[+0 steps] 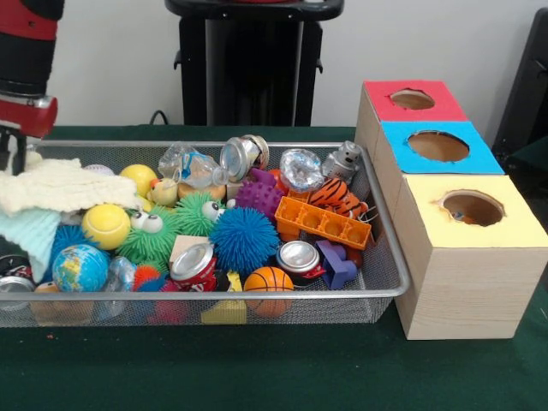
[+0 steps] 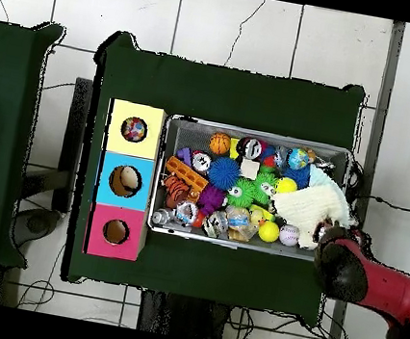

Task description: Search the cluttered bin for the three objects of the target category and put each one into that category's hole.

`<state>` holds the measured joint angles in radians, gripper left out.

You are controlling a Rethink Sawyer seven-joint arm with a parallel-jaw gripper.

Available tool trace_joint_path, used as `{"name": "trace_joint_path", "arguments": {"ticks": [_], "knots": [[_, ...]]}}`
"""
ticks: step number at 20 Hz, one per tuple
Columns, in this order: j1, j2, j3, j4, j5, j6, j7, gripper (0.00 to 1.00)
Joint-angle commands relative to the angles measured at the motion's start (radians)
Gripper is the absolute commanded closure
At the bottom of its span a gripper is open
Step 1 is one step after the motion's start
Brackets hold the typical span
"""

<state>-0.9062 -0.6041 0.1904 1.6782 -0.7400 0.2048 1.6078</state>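
A wire mesh bin (image 1: 377, 295) is brimming with clutter — spiky rubber balls, crushed cans, a fuzzy cream cloth (image 1: 60, 184). The end effector (image 1: 13, 150) is hanging at the cloth's edge — its grip I cannot tell. Three wooden boxes (image 1: 467, 274) with round holes are standing beside the bin.

you have the arm (image 1: 26, 77) hanging over the bin's (image 1: 377, 295) left end in the front view, above the cloth (image 1: 60, 184) draped on the heap there. below and right of it a small ball (image 1: 106, 224) rests against the cloth, with a globe ball (image 1: 80, 267) nearer the front rim. farther right lie a spiky ball (image 1: 244, 240), a can (image 1: 193, 264) and a basketball (image 1: 268, 282) by the front wall. well away to the right, outside the bin and beside its right wall, stands the row of boxes (image 1: 467, 274), each with a hole (image 1: 473, 207) on top.
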Motion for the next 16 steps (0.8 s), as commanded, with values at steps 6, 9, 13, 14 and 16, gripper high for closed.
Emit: {"name": "trace_joint_path", "arguments": {"ticks": [6,9,13,14,16], "knots": [[0.127,0.041,0.043,0.081,0.034,-0.044,0.136,1.0],[0.098,0.083,0.094,0.083,0.033,-0.057,0.105,1.0],[0.045,0.136,0.168,0.082,0.022,-0.05,0.047,1.0],[0.023,0.15,0.19,0.084,0.015,-0.052,0.032,1.0],[-0.034,0.185,0.248,0.09,-0.006,-0.051,-0.013,1.0]]}}
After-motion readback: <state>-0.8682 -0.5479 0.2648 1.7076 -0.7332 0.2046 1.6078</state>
